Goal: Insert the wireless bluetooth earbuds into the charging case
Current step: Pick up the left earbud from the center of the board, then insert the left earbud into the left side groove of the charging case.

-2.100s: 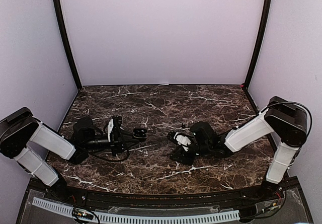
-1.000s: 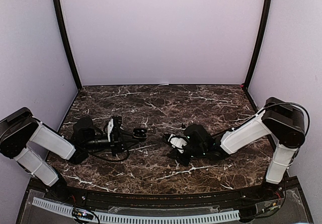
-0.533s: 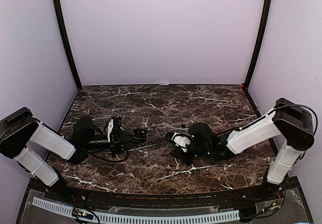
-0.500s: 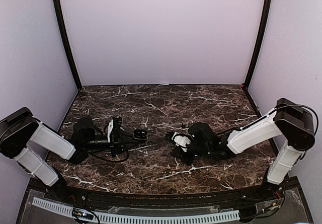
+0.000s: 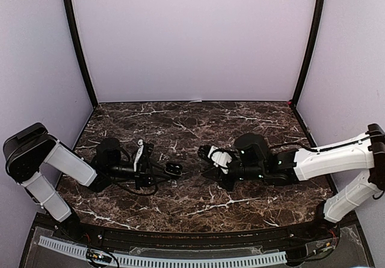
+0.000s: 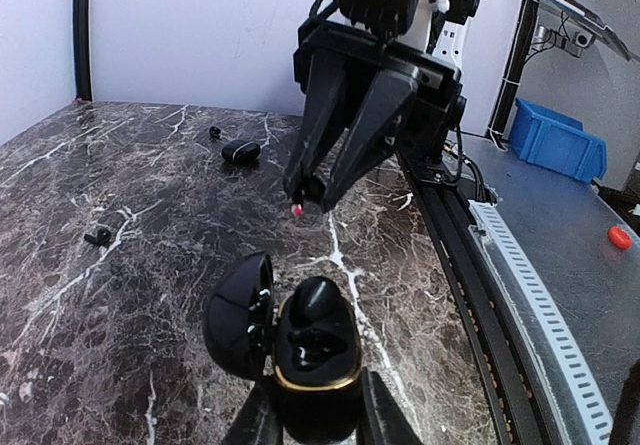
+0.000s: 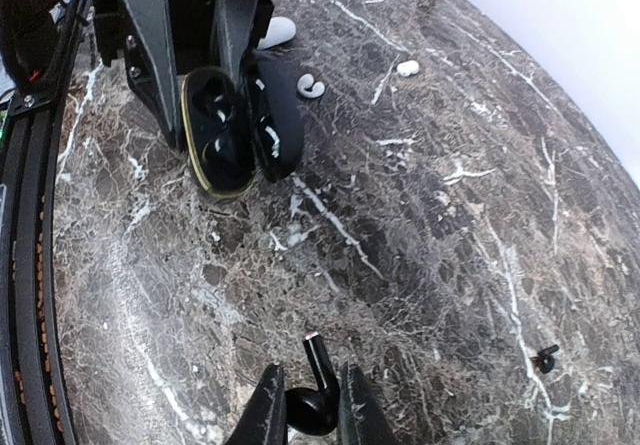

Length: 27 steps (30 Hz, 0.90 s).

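My left gripper (image 6: pixel 315 397) pinches the open charging case (image 6: pixel 318 335) at lower centre; my right gripper (image 7: pixel 308 380) pinches 1 black earbud (image 7: pixel 316 413). I should aim its stem at a well, slowly

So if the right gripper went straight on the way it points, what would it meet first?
Probably bare marble table, just short of the open charging case in the left gripper; depth is unclear.

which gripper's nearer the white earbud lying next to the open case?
Left. The left gripper, shut on the open black case, is close by the white earbud; the right gripper, pinching a black earbud, faces the case from the other side, well apart.
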### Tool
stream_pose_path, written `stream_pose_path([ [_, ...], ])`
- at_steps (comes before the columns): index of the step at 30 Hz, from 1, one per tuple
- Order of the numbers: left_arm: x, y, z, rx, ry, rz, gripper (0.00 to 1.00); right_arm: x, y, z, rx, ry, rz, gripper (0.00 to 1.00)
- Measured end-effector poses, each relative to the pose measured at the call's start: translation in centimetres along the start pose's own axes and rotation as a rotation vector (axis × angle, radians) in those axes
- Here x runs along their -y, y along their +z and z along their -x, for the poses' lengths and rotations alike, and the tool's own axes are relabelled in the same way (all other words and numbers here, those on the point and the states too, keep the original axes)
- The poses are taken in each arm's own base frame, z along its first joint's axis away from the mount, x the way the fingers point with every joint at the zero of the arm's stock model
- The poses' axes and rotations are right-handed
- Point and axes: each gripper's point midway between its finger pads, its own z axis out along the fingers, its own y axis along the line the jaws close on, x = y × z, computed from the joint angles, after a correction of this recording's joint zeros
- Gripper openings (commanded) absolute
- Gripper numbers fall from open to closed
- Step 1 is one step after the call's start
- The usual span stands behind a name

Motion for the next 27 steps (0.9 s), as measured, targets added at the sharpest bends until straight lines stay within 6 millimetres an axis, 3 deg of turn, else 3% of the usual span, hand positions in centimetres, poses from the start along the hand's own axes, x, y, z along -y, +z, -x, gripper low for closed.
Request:
stream_pose_path([
  [12, 0.4, 0.0, -0.1, -0.003, -0.006, -0.027, 0.00, 2.1, -4.3, 5.1, 0.167, -0.001, -0.113, 0.04],
  [27, 0.6, 0.1, -0.2, -0.005, -0.011, -0.040, 0.00, 1.6, -4.4, 5.8, 0.193, -0.144, -0.098, 0.03],
])
